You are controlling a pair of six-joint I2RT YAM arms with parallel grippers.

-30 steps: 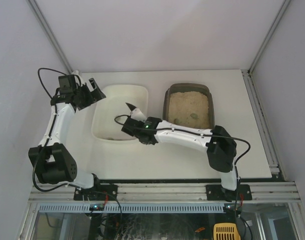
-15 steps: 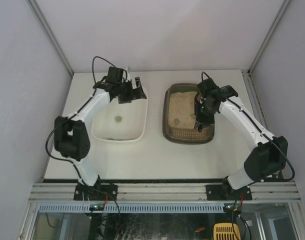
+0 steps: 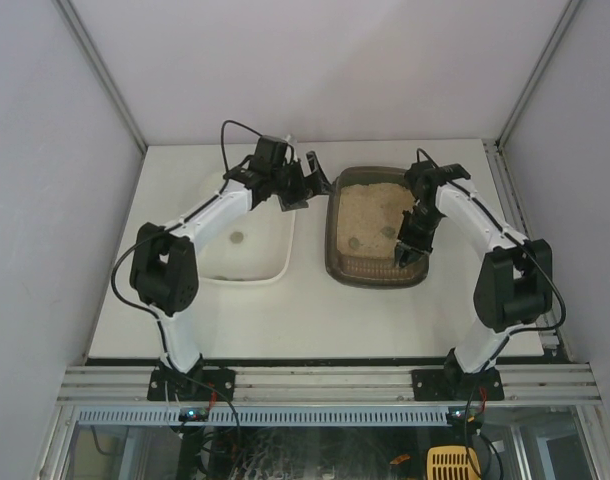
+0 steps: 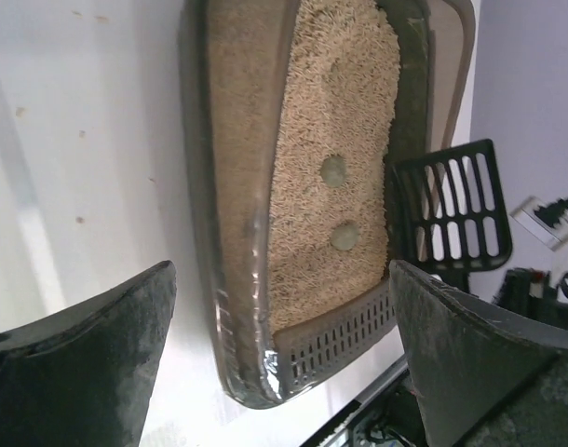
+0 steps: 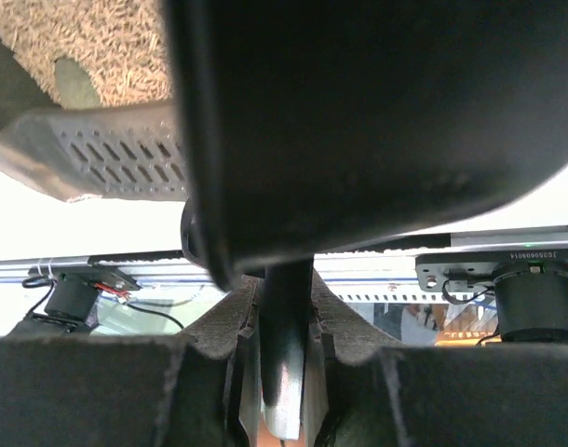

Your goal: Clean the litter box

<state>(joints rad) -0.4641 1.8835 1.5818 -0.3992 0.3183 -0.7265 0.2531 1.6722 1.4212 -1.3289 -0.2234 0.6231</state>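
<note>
Litter box (image 3: 365, 274): right-centre of bench (image 3: 285, 320), long axis 12–6. Right pincer (image 3: 409, 248) pinching slotted scoop (image 4: 452, 209) at box's 4 o'clock corner; clumps (image 4: 332, 170) at scoop's 9 o'clock. Left pincer (image 3: 318, 183) spread, beside 10 o'clock rim. Right arm nearer.

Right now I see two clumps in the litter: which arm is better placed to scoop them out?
Right. The right gripper is shut on the slotted scoop, at the litter box beside the clumps. The left gripper is open and empty.
</note>
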